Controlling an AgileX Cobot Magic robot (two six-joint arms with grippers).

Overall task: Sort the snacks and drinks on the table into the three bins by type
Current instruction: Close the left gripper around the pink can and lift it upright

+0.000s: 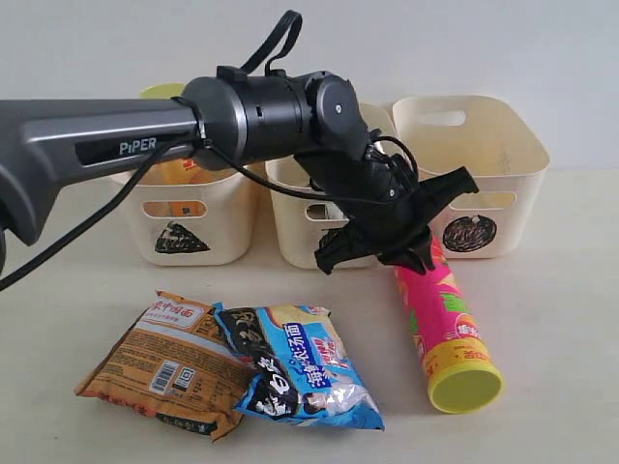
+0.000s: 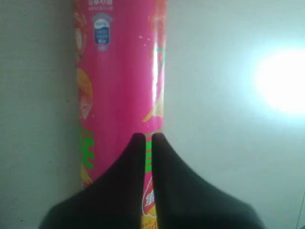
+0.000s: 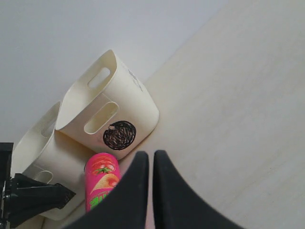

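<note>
Hovering over the lying pink tube (image 1: 440,309), left tool (image 2: 148,138), jaws seemingly together.

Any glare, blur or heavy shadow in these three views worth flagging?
Left wrist view: a blown-out glare patch on the table, and the pink tube looks soft. Right wrist view: evenly lit, the right claw a dark, unfocused silhouette. Exterior view: even light, no glare.

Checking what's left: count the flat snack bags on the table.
2. The orange-brown bag lies front left; the blue bag overlaps its right edge. The bins may hide more.
</note>
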